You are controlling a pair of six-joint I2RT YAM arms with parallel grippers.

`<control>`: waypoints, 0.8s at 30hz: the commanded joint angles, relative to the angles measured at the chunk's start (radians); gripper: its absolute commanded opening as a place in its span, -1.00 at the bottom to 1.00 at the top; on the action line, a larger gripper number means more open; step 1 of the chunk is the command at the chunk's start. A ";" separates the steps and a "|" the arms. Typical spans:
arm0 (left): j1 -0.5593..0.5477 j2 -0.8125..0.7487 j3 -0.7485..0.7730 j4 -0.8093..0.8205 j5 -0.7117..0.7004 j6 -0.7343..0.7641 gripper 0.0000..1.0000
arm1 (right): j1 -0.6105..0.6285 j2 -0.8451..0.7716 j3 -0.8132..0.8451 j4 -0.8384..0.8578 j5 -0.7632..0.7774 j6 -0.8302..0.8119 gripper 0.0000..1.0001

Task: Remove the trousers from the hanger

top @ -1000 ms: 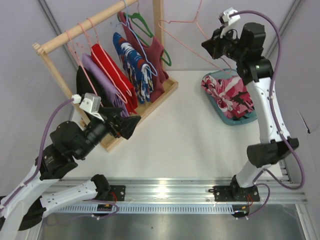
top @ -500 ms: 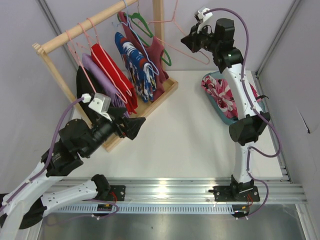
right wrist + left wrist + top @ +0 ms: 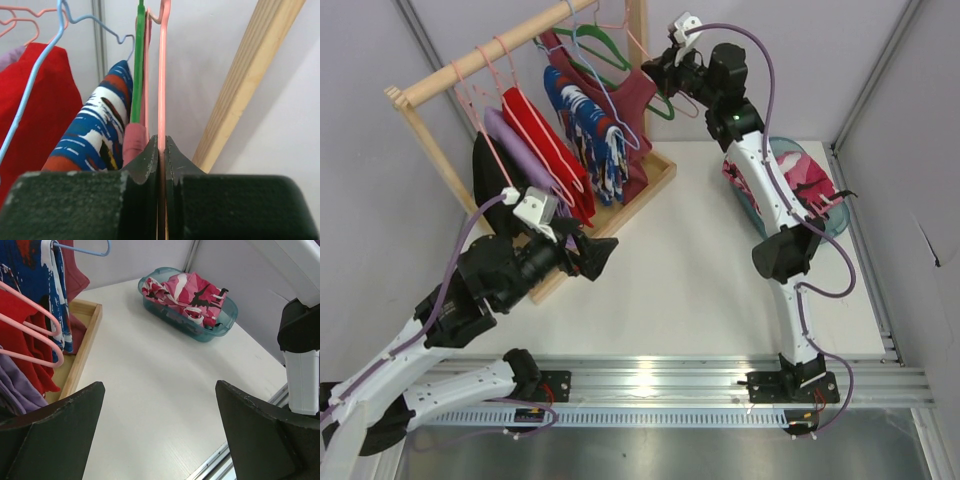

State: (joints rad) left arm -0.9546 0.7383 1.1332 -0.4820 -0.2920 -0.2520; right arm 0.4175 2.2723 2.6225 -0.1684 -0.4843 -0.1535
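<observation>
The pink patchy trousers [image 3: 810, 182] lie bunched in a teal basket [image 3: 788, 146] at the right of the table, off any hanger. They also show in the left wrist view [image 3: 192, 290]. My right gripper [image 3: 658, 68] is shut on the bare pale-pink hanger [image 3: 636, 40] and holds it high by the right end of the wooden rack. In the right wrist view the hanger's wire [image 3: 162, 75] runs up from between the closed jaws of that gripper [image 3: 161, 141]. My left gripper [image 3: 592, 252] is open and empty above the table, in front of the rack; it shows in the left wrist view [image 3: 159, 390].
The wooden rack [image 3: 470, 65] at the back left holds several hung garments: red [image 3: 545, 140], blue-white-red patterned [image 3: 585, 120], dark red [image 3: 635, 120]. A green hanger [image 3: 139, 60] hangs just left of the held one. The rack's upright post [image 3: 240, 85] stands to the right.
My right arm has swung left with the bare pink hanger, from above the basket to the rack's right end. My left arm has edged forward and right.
</observation>
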 commanded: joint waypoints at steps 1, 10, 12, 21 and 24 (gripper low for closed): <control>0.007 -0.014 0.000 0.014 0.001 0.030 0.99 | 0.004 0.024 0.062 0.154 0.070 0.026 -1.00; 0.008 -0.033 -0.004 0.011 -0.003 0.028 0.99 | 0.047 0.128 0.122 0.349 0.156 0.072 -1.00; 0.010 -0.036 -0.009 0.010 -0.003 0.028 0.99 | 0.055 0.138 0.114 0.359 0.173 0.060 -1.00; 0.010 -0.036 0.000 0.011 -0.010 0.028 0.99 | 0.058 0.213 0.122 0.426 0.211 0.092 -1.00; 0.010 -0.033 0.000 0.016 -0.009 0.022 0.99 | 0.063 0.216 0.120 0.455 0.225 0.101 -1.00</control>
State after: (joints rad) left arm -0.9524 0.7048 1.1275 -0.4824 -0.2939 -0.2428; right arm 0.4747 2.4825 2.6938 0.1905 -0.2916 -0.0696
